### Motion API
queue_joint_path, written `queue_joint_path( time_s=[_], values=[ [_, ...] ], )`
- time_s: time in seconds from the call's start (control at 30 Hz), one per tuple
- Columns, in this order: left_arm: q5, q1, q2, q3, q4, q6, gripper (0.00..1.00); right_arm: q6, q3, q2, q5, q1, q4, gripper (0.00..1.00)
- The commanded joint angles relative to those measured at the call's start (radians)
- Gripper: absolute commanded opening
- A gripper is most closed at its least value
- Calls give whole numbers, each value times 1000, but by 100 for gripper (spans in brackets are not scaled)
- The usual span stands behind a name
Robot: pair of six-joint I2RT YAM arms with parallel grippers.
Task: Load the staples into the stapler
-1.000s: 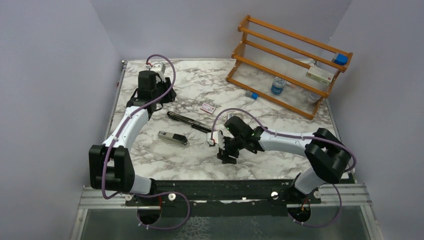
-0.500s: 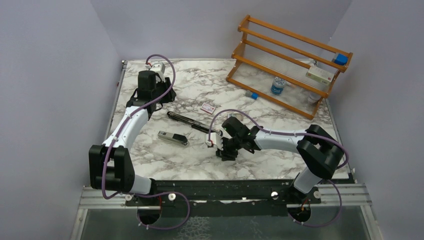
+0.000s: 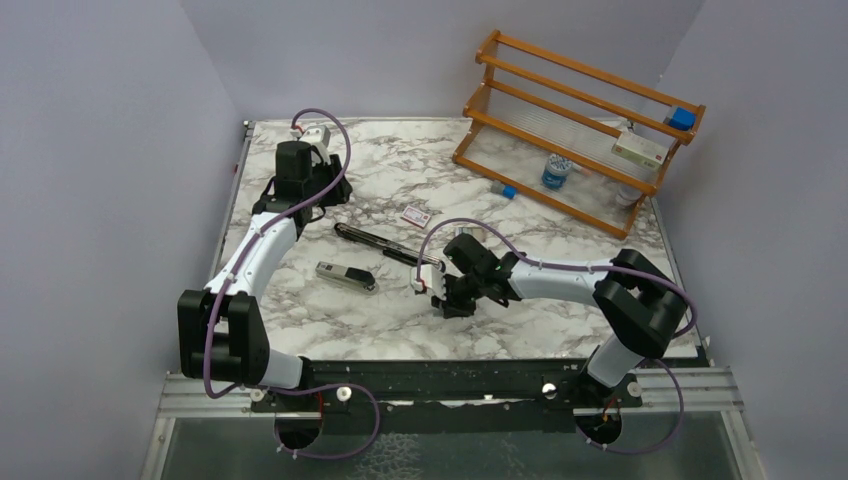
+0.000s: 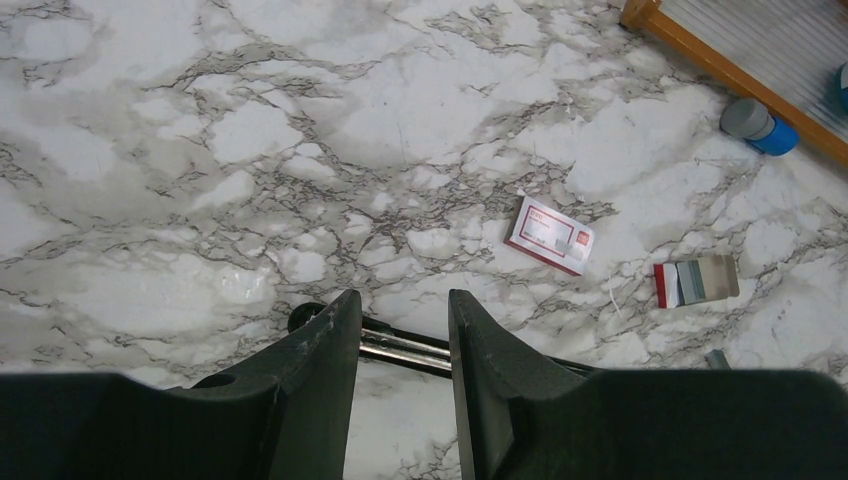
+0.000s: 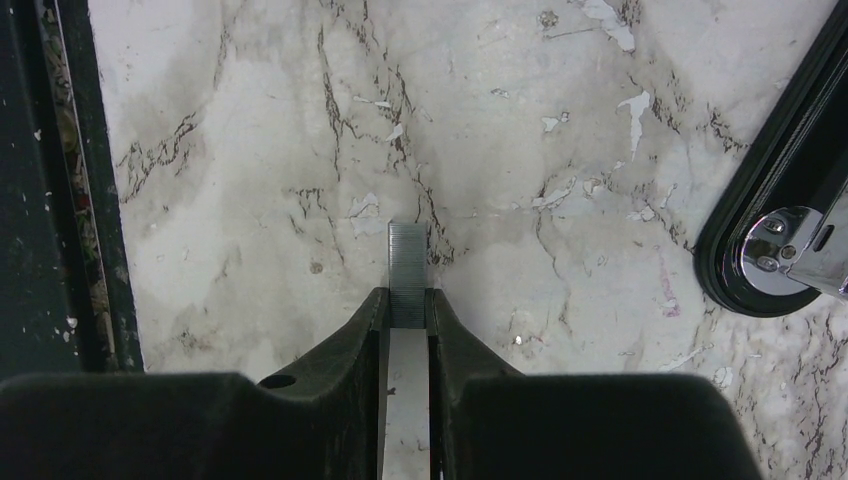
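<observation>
Shift: right gripper (image 5: 406, 298) has come leftward since a second ago, toward the stapler (image 3: 385, 246).
Right gripper: clenched on staple strip (image 5: 406, 250), end protruding forward; we judge ready for feeding.
Stapler: opened on counter (image 3: 400, 165), long axis far-left to near-right.
Left gripper (image 4: 402, 305): released above its far end; we think to steady it.
Staples box (image 3: 416, 215): just beyond.
</observation>
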Motion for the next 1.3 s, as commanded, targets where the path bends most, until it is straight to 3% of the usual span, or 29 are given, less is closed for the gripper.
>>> queue_joint_path(
  time_s=[0.0,0.13,0.43,0.67,0.9,1.27],
  values=[
    [8,8,-21,0,29,0,41,62,-11,45,-4,6,-8,17],
    [4,11,-24,-1,30,-2,41,145,38,92,-12,6,23,11],
    [3,15,-22,0,29,-6,41,293,141,205,97,6,208,12],
    [7,15,-14,-1,31,-8,41,335,105,266,156,25,354,24],
    [10,15,-11,0,30,-6,41,275,18,259,164,28,429,46],
    [8,16,-20,0,28,-2,41,225,-81,242,120,28,490,41]
  ],
)
